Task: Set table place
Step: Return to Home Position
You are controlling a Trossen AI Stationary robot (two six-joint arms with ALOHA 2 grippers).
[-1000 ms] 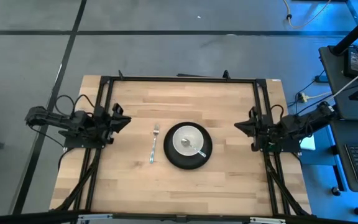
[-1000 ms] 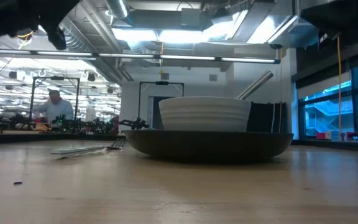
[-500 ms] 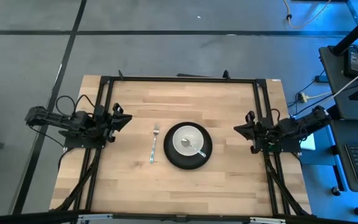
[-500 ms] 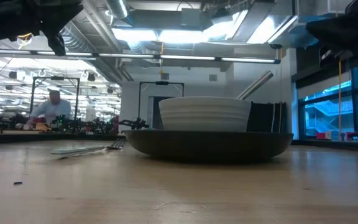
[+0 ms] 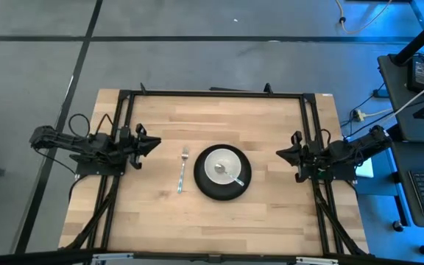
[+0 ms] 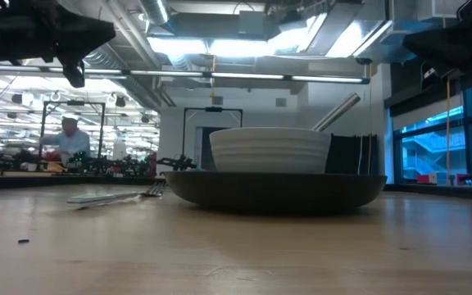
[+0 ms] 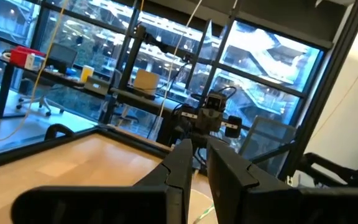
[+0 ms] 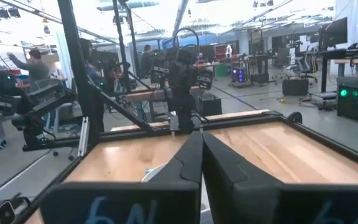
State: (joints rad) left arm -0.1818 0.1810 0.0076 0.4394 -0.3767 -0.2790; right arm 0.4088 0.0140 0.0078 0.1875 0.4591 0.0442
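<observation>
Centrally on table (image 5: 271,125): black plate (image 5: 224,188), white bowl (image 5: 223,165), spoon (image 5: 232,176) inside; fork (image 5: 182,170) beside plate's left. Left hand (image 5: 153,143) narrowly parted, empty; right hand (image 5: 280,153) closed, empty.

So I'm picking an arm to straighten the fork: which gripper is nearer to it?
Left. The left gripper hangs just off the fork on its outer side; the right gripper waits beyond the black plate and white bowl.

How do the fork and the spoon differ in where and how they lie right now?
The fork lies flat on the table, just left of the black plate; the spoon sits inside the white bowl on that plate. In the low view the fork rests level, while the spoon's handle slants up over the bowl's rim. Both are silver.
</observation>
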